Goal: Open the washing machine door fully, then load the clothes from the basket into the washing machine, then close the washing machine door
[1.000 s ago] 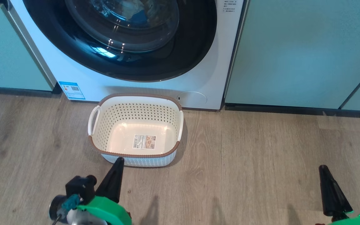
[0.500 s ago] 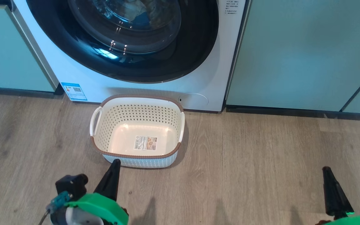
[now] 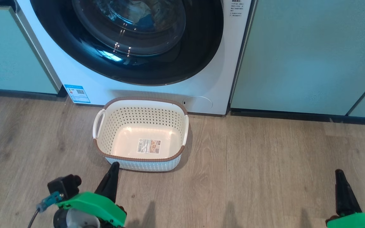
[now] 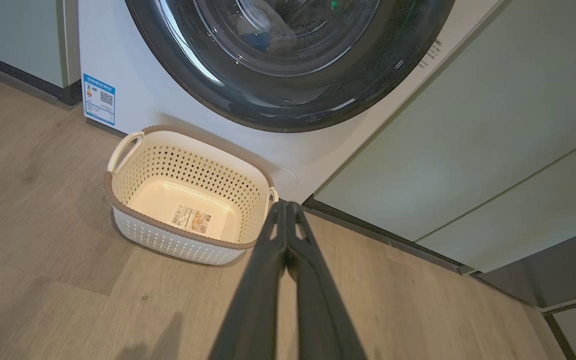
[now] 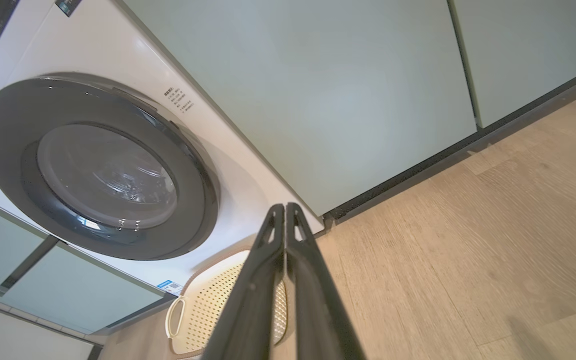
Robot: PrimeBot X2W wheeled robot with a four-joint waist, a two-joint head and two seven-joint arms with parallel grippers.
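1. Both pairs of fingers are pressed flat together and hold nothing. The left fingers (image 3: 112,177) are up in the air, higher than the basket (image 3: 144,100), and the right fingers (image 3: 342,190) are well apart from it, over bare floor (image 3: 265,164).
2. The basket stands on the floor at the foot of the washing machine (image 3: 214,85), under the lower edge of the washing machine door (image 3: 182,63). It holds nothing but its label sticker.
3. Behind the glass I make out a pale and blue bundle, which I take to be the clothes (image 4: 265,32), so loading looks done.
4. From the right wrist view the door lies flush against the white front. I judge it closed, though I cannot tell whether the latch has caught.
5. Risk one: if the latch has not caught, the door could drift open and the last step would be undone. I would need to press on the black rim, not the bulging glass, where narrow closed tips could skid.
6. Risk two: in the head view the left tip lines up with the basket's front wall, but it is higher up and does not touch. A low forward reach with that arm could shove the light basket against the machine or tip it.
7. Risk three: a low sweep by either arm could scrape the floor.
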